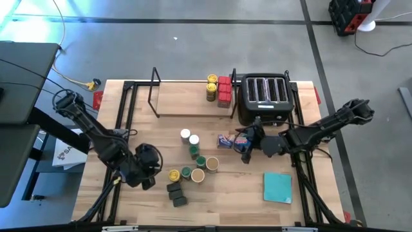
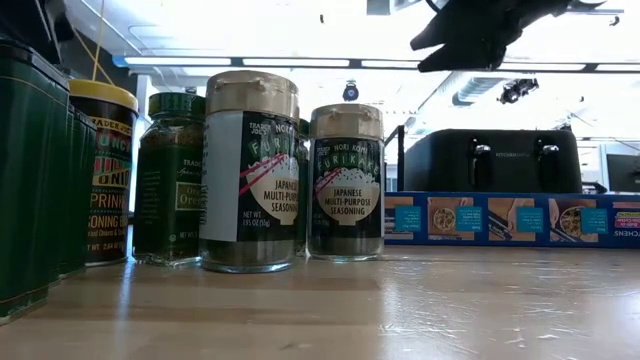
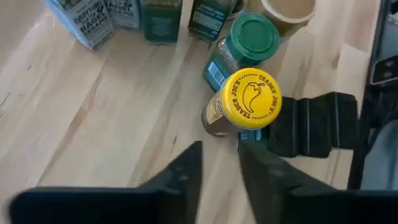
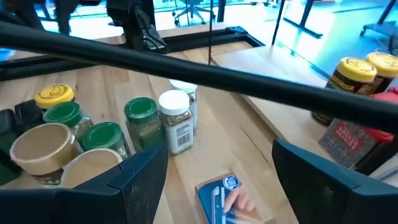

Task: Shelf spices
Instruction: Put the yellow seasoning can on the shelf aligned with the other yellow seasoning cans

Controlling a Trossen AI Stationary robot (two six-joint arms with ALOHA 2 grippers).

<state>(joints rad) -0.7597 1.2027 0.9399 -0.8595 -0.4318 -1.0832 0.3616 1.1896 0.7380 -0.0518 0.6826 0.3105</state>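
Several spices stand upright in a cluster [image 1: 193, 161] mid-table: jars with white, green and tan lids, one yellow-lidded jar [image 3: 249, 102], and dark blocks [image 1: 176, 193] at the near side. Two more yellow-lidded jars [image 1: 212, 87] and red tins [image 1: 223, 90] stand at the right end of the shelf [image 1: 187, 103]. My left gripper [image 3: 219, 168] hangs just left of the yellow-lidded jar, pointing down at a slant, its fingers a little apart with nothing between them. My right gripper [image 1: 246, 147] hovers wide open above the blue box [image 4: 224, 196].
A black toaster [image 1: 264, 96] stands right of the shelf at the far edge. A long blue box [image 2: 510, 220] lies in front of it. A teal square pad [image 1: 277, 187] lies near the right front. Bare wood shows left of the cluster.
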